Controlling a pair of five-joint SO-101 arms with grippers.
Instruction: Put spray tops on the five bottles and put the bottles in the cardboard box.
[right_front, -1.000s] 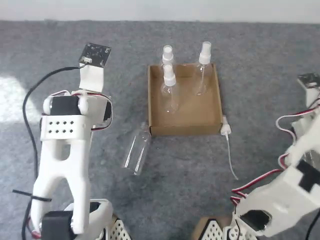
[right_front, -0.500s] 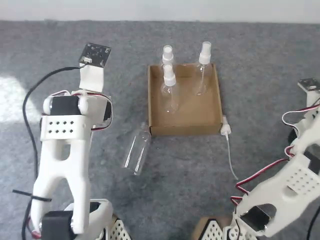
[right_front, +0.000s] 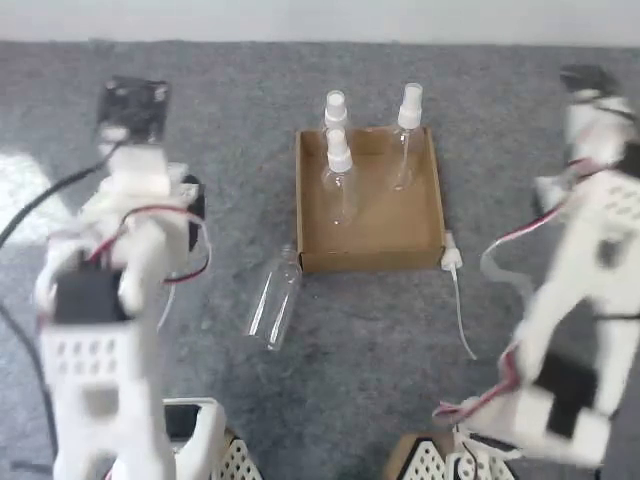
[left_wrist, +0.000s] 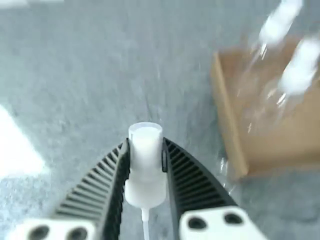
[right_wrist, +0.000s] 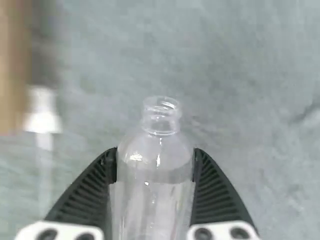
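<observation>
Held bottle (right_wrist: 156, 170): clear plastic, neck open with no top on it; clamped at the shoulder between the two black fingers of the right gripper (right_wrist: 155, 157), above bare desk.
Held top (left_wrist: 146, 165): white spray top, thin tube running back between the fingers; clamped in the left gripper (left_wrist: 146, 145), above the desk and to the left of the box.
Lying bottle (right_front: 274, 300): clear, no top; on its side on the desk, neck just beside the box's front-left corner.
Loose top (right_front: 452, 258): white; lying on the desk at the box's front-right corner, long tube trailing away from the box.
Front bottle (right_front: 340, 185): top fitted; upright inside the box, left half.
Right bottle (right_front: 404, 150): top fitted; inside the box, against the rear wall, right half.
Rear bottle (right_front: 335, 105): top fitted; at the box's rear-left corner, behind the front bottle; inside or just behind the rear wall, cannot tell.
Box (right_front: 390, 262): brown cardboard, open at the top; mid-desk, between the arms.
Left arm (right_front: 100, 330): white; left side of the desk, well apart from the box.
Right arm (right_front: 590, 260): white; right side of the desk.
Desk (right_front: 370, 380): grey, carpet-like cover.
</observation>
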